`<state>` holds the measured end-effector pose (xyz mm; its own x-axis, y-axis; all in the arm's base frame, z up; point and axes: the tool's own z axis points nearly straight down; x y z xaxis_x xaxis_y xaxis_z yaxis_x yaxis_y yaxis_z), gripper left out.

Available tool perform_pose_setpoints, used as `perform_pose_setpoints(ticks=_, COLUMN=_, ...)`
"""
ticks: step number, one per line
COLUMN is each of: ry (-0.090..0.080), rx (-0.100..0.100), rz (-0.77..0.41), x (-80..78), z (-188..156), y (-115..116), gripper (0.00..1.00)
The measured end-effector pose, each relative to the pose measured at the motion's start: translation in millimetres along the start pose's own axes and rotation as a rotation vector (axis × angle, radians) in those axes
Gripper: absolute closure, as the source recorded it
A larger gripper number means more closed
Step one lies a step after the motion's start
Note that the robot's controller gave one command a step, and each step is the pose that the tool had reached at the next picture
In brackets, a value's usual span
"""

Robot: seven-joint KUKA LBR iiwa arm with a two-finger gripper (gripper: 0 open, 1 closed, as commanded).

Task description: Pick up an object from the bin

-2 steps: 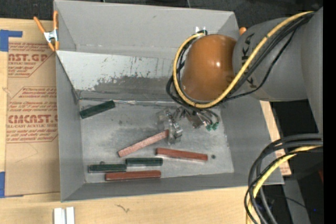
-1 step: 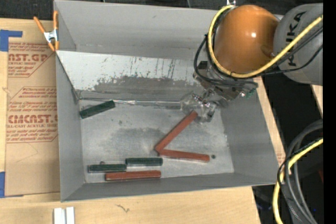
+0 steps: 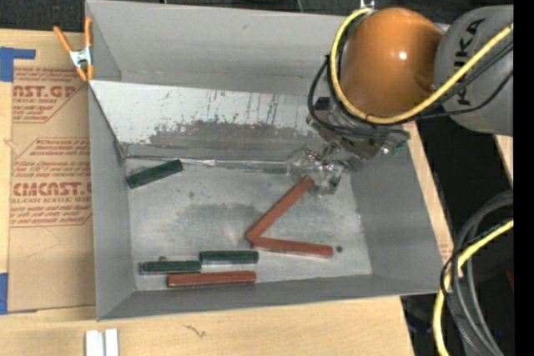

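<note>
My gripper (image 3: pixel 324 171) hangs low at the right side of the bin, near the back wall. It sits right at the upper end of a red-brown stick (image 3: pixel 279 213) that lies slanted, running down and to the left from the gripper. A second red-brown stick (image 3: pixel 292 247) lies flat on the floor. Its left end meets the lower end of the slanted stick, making a V shape.
A dark green stick (image 3: pixel 154 172) lies at the left by the back wall. Near the front wall lie two dark green sticks (image 3: pixel 171 267) (image 3: pixel 228 257) and a red-brown stick (image 3: pixel 211 279). The orange dome and yellow cable on the arm overhang the bin's right rear corner.
</note>
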<state>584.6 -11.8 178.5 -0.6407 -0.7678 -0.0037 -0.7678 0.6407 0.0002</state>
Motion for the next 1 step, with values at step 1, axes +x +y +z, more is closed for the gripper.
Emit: perform_pose_setpoints(ticks=1, ry=0.006, rx=-0.007, rz=-0.062, x=0.2, z=-22.0, y=15.5, gripper=1.00)
